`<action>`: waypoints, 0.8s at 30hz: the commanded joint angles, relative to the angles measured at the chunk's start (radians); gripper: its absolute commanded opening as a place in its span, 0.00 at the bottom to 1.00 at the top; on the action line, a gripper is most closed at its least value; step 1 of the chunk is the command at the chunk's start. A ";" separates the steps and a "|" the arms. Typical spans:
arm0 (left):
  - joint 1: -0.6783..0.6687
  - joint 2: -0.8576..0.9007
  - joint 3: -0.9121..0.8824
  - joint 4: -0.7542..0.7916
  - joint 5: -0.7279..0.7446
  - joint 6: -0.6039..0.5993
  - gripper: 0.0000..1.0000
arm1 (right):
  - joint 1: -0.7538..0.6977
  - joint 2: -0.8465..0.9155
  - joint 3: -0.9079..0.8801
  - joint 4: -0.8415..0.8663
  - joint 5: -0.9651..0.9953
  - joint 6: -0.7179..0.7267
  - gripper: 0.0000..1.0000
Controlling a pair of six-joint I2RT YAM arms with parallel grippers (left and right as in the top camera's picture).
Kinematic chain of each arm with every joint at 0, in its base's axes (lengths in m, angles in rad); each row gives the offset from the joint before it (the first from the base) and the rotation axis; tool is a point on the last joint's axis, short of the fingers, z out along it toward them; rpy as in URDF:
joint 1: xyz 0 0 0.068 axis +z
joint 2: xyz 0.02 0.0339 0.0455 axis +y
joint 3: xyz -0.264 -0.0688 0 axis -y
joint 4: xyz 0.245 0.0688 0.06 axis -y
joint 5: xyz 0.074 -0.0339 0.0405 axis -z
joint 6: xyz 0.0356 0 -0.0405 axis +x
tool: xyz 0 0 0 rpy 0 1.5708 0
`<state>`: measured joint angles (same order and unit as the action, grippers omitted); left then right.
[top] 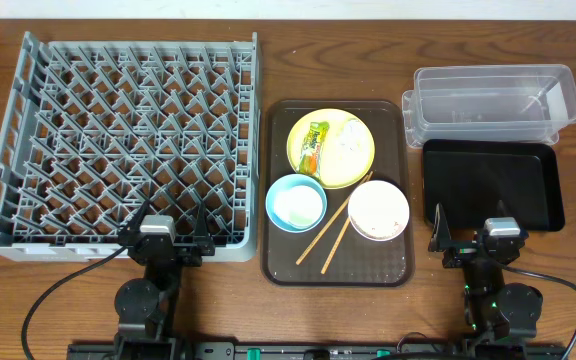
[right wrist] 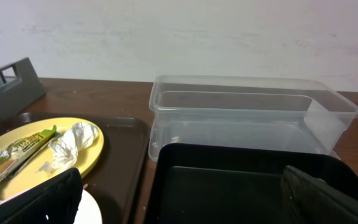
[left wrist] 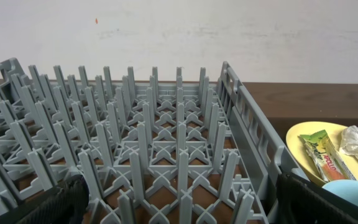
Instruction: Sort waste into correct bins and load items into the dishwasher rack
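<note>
Snack wrapper (top: 314, 145) lies on the yellow plate (top: 356, 168) mid-counter. The right gripper (top: 471, 226), fingers spread at the near edge, should probably pinch one end lightly; the left gripper (top: 168, 224) sits spread too

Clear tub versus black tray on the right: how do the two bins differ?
The clear tub is see-through; the black tray is opaque. The tub has tall walls; the tray is shallow. The tub sits farther back, the tray in front of it. Both are rectangular, similar in footprint, and nothing shows inside either.
</note>
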<state>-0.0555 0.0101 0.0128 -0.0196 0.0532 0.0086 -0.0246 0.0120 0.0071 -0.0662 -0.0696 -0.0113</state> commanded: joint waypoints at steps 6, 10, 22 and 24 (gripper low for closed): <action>0.000 -0.006 -0.009 -0.047 0.010 0.017 0.98 | 0.019 -0.006 -0.002 -0.004 0.010 -0.005 0.99; 0.000 -0.006 -0.009 -0.047 0.010 0.017 0.98 | 0.019 -0.006 -0.002 -0.004 0.010 -0.005 0.99; 0.000 -0.006 -0.009 -0.047 0.010 0.017 0.98 | 0.019 -0.006 -0.002 -0.004 0.010 -0.005 0.99; 0.000 -0.006 -0.009 -0.047 0.010 0.017 0.98 | 0.019 -0.006 -0.002 -0.004 0.010 -0.005 0.99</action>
<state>-0.0555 0.0101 0.0128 -0.0196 0.0532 0.0086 -0.0246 0.0120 0.0071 -0.0658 -0.0696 -0.0113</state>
